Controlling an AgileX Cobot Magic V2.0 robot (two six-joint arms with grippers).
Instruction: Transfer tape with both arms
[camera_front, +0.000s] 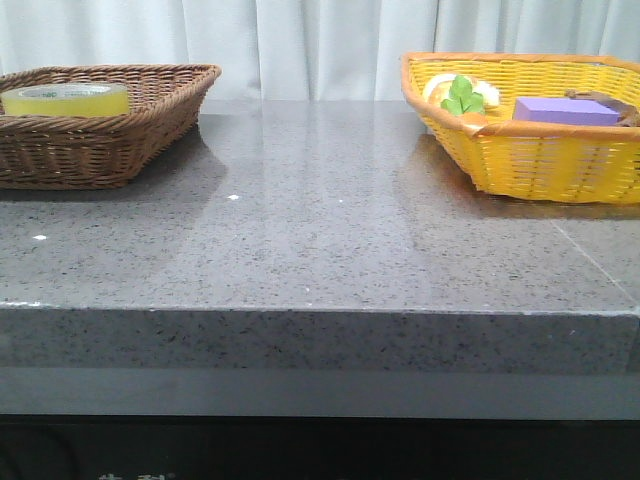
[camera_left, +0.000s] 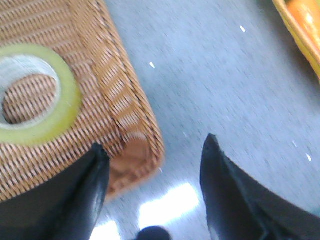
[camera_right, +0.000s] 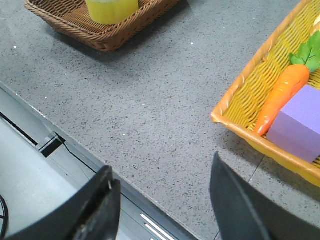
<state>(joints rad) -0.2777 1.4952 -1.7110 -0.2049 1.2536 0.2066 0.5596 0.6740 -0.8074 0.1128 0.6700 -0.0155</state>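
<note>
The wide roll of translucent yellow tape (camera_front: 66, 99) is seen lying flat inside the brown wicker basket (camera_front: 120, 140) on the grey speckled counter (camera_front: 320, 230). Above that basket's corner the left end effector (camera_left: 155, 150) is held partly open (empty); well apart from the basket, the right end effector (camera_right: 162, 175) is likewise spread, holding nothing.

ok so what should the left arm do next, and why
Probably slide the open left gripper over the brown basket and down around the tape. Its fingers hang empty by the basket's corner, with the roll lying flat off to one side.
</note>
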